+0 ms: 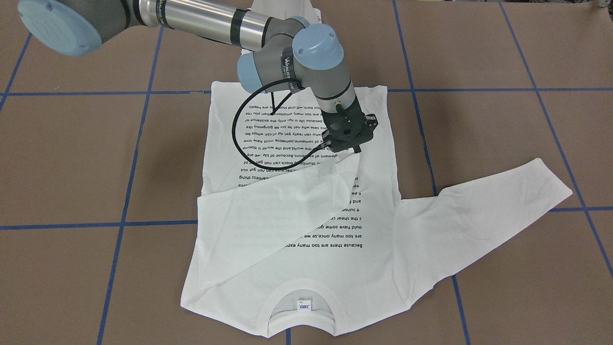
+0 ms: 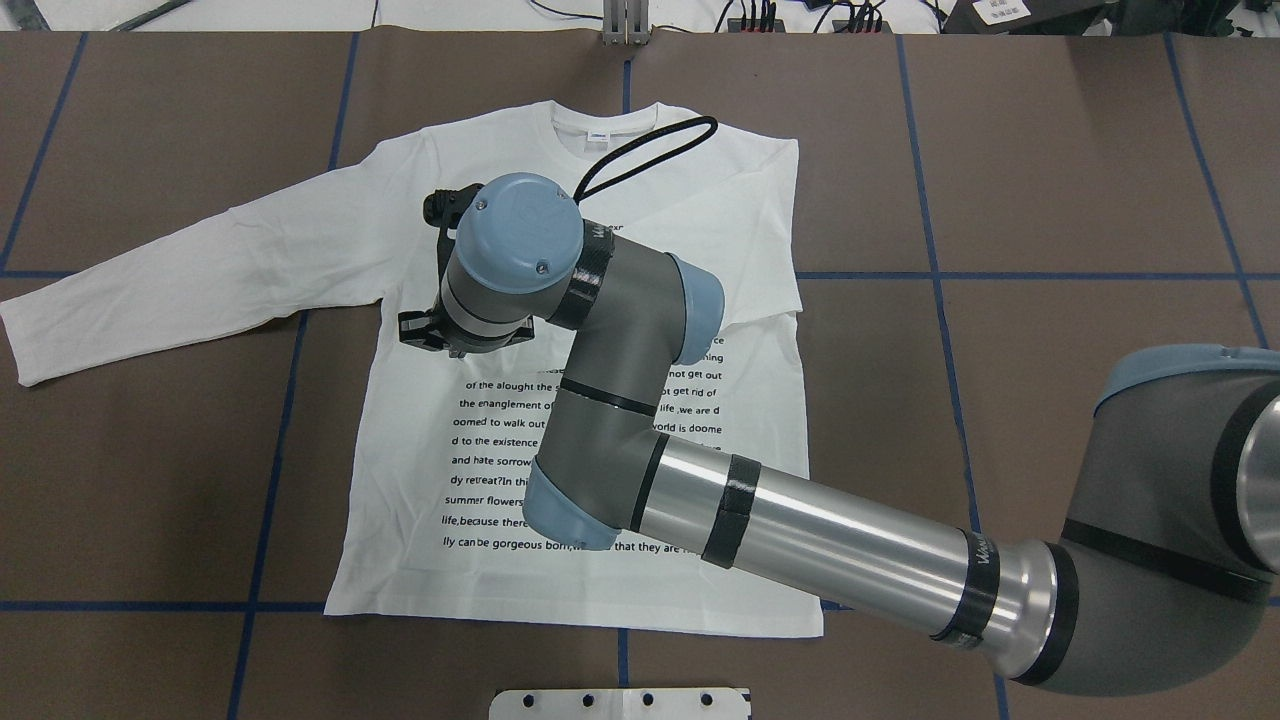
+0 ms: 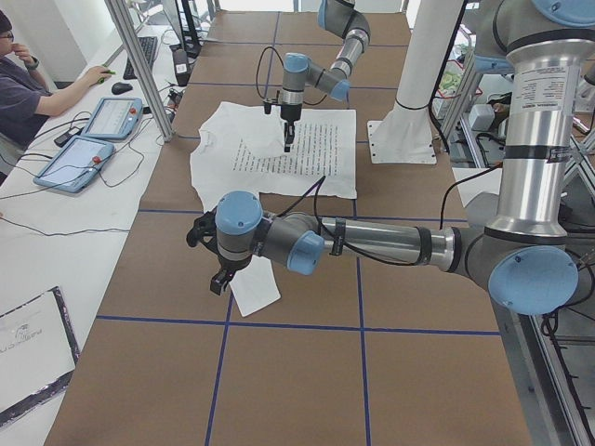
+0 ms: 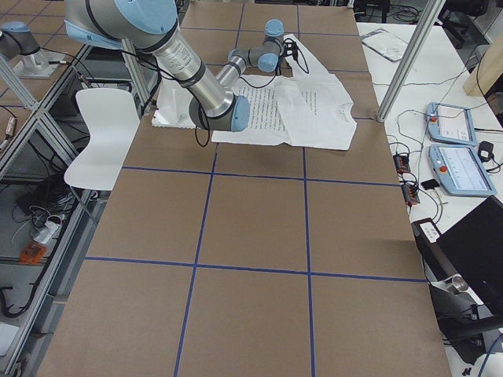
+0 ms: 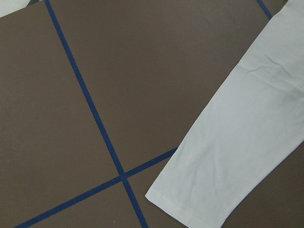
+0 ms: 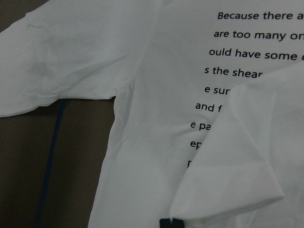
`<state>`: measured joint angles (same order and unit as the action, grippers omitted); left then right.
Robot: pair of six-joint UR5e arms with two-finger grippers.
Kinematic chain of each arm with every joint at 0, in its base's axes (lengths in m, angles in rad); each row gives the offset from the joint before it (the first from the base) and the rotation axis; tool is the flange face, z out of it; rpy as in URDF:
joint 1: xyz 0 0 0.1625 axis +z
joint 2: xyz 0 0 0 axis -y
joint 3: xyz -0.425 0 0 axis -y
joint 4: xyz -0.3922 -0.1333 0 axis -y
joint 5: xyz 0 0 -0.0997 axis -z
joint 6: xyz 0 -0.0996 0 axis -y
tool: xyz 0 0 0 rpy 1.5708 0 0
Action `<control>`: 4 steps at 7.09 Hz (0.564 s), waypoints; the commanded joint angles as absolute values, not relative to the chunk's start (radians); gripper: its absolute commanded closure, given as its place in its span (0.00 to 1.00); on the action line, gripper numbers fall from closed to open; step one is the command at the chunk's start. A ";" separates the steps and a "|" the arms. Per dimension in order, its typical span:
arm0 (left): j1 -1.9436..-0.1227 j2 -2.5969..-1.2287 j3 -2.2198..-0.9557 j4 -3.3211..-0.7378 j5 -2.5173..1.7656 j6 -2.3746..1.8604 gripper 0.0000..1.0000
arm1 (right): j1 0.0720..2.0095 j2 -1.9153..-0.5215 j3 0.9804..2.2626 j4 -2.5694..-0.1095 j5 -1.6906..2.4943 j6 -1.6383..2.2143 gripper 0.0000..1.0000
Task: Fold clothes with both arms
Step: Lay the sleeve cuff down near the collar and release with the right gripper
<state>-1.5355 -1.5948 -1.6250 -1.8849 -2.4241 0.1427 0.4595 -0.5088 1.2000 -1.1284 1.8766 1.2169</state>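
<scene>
Exterior front-facing view: a white shirt (image 1: 383,230) is spread print side up on the brown table (image 1: 72,158), its neck (image 1: 300,292) at the bottom centre of the frame and its hem near the top. A small label (image 1: 304,305) is seen inside the neck. Blue tape (image 1: 129,182) is laid in a grid over the table.

The right arm (image 1: 201,17) is reached in from the upper left of this frame. The right gripper (image 1: 352,147) is held at the centre, over the lines of print (image 1: 268,143). It is closed on the cuff of the folded sleeve (image 1: 268,206), which is drawn from the lower-left shoulder diagonally up across the chest, so that part of the print is covered. In the right wrist view the cuff (image 6: 228,190) is seen ending at the dark fingertips (image 6: 165,223) at the bottom edge.

The flat sleeve (image 1: 488,201) is stretched out to the right of the frame, flat on the table.

In the exterior left view the left gripper (image 3: 216,279) is seen at centre left, just beside the end of the flat sleeve, on the left arm (image 3: 372,243). Its jaws are open.
</scene>
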 commanded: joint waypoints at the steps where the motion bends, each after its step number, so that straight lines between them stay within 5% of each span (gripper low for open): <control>1: -1.536 -1.595 -1.623 -1.885 -2.425 0.143 0.00 | 0.454 -0.511 1.192 -1.127 1.876 1.216 0.93; 2: -1.536 -1.595 -1.620 -1.885 -2.424 0.141 0.00 | 0.439 -0.499 1.187 -1.126 1.817 1.218 0.03; 4: -1.535 -1.597 -1.609 -1.897 -2.424 0.140 0.00 | 0.373 -0.457 1.169 -1.124 1.659 1.195 0.00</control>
<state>-1.5348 -1.5964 -1.6156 -1.8882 -2.4239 0.1403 0.4067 -0.4810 1.1817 -1.1251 1.7349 1.2067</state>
